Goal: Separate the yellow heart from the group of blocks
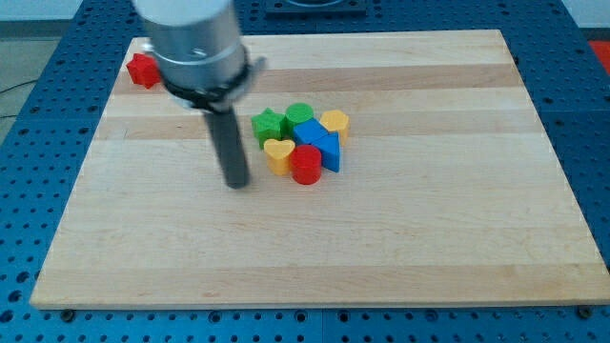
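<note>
Yellow heart-shaped block [277, 152] is sitting at the cluster's 8 o'clock edge, touching the red cylinder block [306, 164], and my tip [237, 183], holding nothing, is moving just off at its 9 o'clock, so I'd probably be hooking around behind it and dragging it outward.

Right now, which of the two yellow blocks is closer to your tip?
The yellow heart, on the cluster's left edge beside the red cylinder. My tip is just to its left. The other yellow block lies at the cluster's far upper right.

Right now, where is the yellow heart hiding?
The yellow heart sits at the left edge of the block cluster near the board's middle, below the green star, touching the red cylinder. My tip is just to its left.
</note>
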`<state>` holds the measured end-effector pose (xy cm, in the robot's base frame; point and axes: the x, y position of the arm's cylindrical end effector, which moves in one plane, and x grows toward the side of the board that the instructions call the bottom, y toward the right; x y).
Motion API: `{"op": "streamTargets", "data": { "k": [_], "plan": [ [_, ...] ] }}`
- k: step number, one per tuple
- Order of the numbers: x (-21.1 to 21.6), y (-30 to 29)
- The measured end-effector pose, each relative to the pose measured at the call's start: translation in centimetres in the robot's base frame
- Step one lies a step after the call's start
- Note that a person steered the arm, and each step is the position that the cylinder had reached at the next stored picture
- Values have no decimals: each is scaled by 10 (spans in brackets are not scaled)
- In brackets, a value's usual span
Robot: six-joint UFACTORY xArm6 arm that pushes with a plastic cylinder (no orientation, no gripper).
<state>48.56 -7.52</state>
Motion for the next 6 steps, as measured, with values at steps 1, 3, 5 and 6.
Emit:
{"op": "streamTargets", "data": {
  "k": [1,3,5,6],
  "plan": [
    [11,69],
    [-4,93],
    [-28,67],
    [-29,28]
  ]
}}
